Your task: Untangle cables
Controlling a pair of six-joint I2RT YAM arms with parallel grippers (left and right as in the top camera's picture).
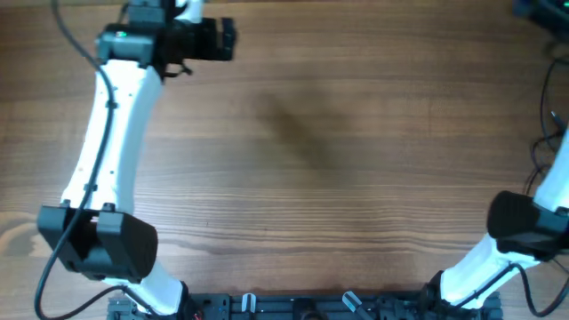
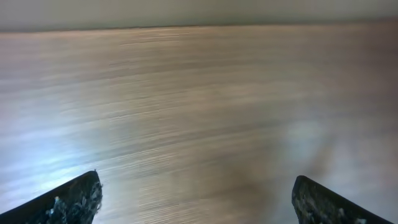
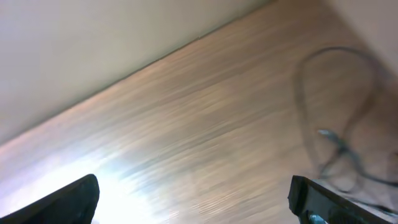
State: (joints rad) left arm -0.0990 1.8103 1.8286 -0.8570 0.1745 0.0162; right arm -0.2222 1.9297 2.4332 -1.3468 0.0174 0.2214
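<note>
The cables (image 3: pixel 329 138) lie in a thin, blurred loop on the desk (image 1: pixel 338 151), ahead and to the right of my right fingers (image 3: pixel 68 200), which are spread wide and empty. My left fingers (image 2: pixel 74 199) gape wide too, above the desk, gripping nothing.

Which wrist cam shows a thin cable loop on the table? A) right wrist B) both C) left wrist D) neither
A: a thin cable loop lies on the table at the right side of the right wrist view; no cable shows in the left wrist view.
</note>
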